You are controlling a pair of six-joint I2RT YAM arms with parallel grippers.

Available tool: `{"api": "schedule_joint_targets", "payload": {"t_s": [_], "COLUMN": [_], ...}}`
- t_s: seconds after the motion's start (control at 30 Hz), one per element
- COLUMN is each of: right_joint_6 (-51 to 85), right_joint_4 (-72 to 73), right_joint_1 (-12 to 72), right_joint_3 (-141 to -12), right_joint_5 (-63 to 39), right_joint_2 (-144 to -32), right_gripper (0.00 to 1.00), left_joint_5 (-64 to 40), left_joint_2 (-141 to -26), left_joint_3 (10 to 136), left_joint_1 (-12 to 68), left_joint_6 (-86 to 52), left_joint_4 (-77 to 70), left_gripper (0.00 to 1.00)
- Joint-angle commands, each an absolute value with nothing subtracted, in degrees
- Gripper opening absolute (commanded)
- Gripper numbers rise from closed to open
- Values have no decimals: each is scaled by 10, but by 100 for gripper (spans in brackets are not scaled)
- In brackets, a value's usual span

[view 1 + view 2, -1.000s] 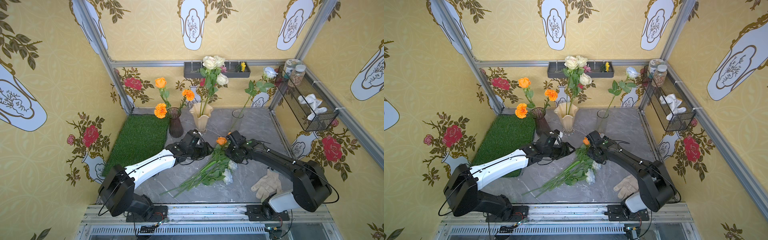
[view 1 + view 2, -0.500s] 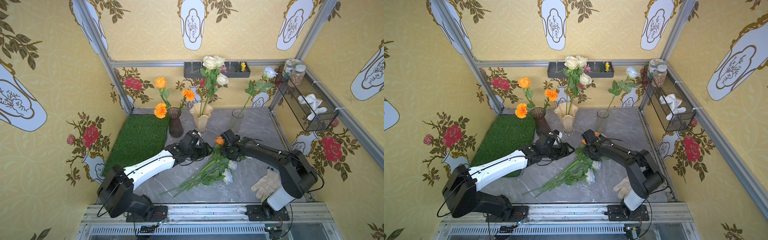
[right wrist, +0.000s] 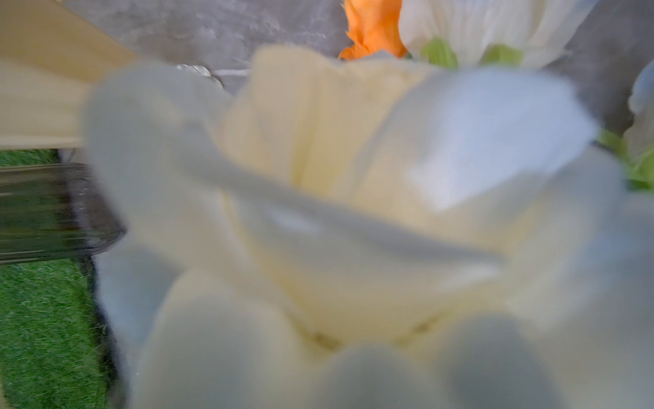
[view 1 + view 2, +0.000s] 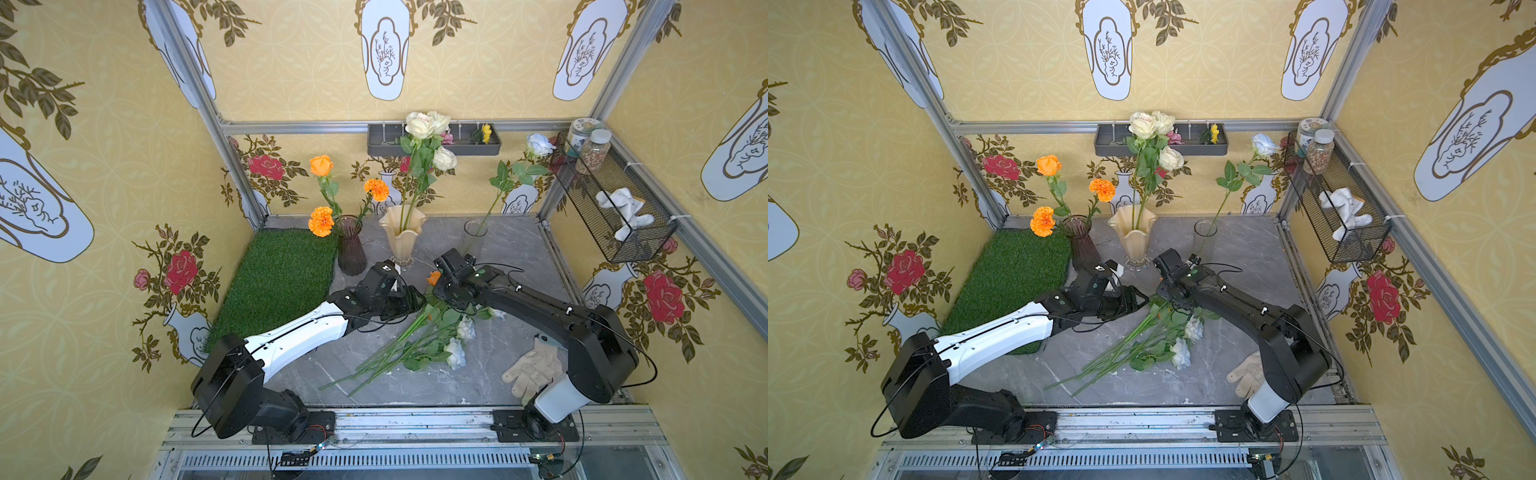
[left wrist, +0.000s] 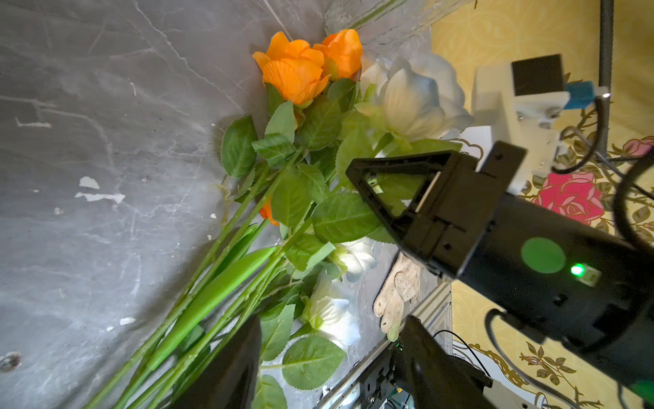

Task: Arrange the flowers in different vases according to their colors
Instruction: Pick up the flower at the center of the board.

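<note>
The right wrist view is nearly useless: a blurred cream-white bloom (image 3: 354, 212) fills it, w/ only slivers of the purple vase (image 3: 53, 209), cream vase (image 3: 35, 88) and grass mat (image 3: 42, 336) at the margins. In both top views the right jaws are buried under the wrist and leaves. In the left wrist view one triangular finger (image 5: 355, 171) shows over the leaves just below a white rose (image 5: 414, 95), its partner hidden behind. The jaws are together; whether a stem is pinched between them, can't tell. The left jaws stand apart, both black fingers (image 5: 233, 368) cut off by the frame, above the loose bunch (image 4: 415, 345); contact unclear. Stem count in the bunch can't be made out, and one orange head (image 5: 269, 212) is half under leaves.

Flowers: the bunch lies mid bench (image 4: 478, 382), green stems fanned toward the front edge, heads toward the middle, incl. two orange roses (image 5: 293, 74) and several white ones. Three vases stand along the back edge:
- Purple ribbed glass, w/ an orange rose (image 4: 321, 165) and two marigolds (image 4: 377, 189).
- Cream ruffled rim, w/ three cream roses (image 4: 419, 124).
- The clear vase (image 4: 473, 237), w/ one pale-blue rose (image 4: 539, 144).

A work glove (image 4: 534, 368) lies near the front right corner.
</note>
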State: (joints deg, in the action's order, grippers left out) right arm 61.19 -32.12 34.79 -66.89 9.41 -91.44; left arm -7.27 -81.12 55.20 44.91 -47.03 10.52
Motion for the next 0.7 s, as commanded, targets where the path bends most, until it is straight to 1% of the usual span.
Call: {"api": "schedule_joint_targets", "payload": {"t_s": [0.0, 0.27, 0.4, 0.57, 0.6, 0.67], "right_joint_6": [595, 520, 456, 385, 376, 355], "right_joint_4": [-340, -360, -366, -376, -379, -386], "right_joint_1": [348, 335, 318, 283, 280, 277], "right_joint_3": [-685, -737, -777, -828, -834, -846], "right_joint_5": [120, 120, 98, -9, -26, -53], "right_joint_2": [-904, -866, -844, -845, -846, -848], "right_gripper": [4, 4, 3, 1, 1, 0], "left_joint_5": [-78, -92, -98, -123, -127, -138], "left_joint_2": [-804, -797, -800, -826, -832, -845], "left_joint_3": [543, 534, 540, 568, 575, 590], "left_joint_1": [448, 449, 458, 463, 463, 463], "left_joint_6": [-466, -462, -454, -415, -408, -390], "left_joint_4": [84, 68, 61, 46, 43, 31], "left_gripper": [66, 69, 76, 78, 77, 72]}}
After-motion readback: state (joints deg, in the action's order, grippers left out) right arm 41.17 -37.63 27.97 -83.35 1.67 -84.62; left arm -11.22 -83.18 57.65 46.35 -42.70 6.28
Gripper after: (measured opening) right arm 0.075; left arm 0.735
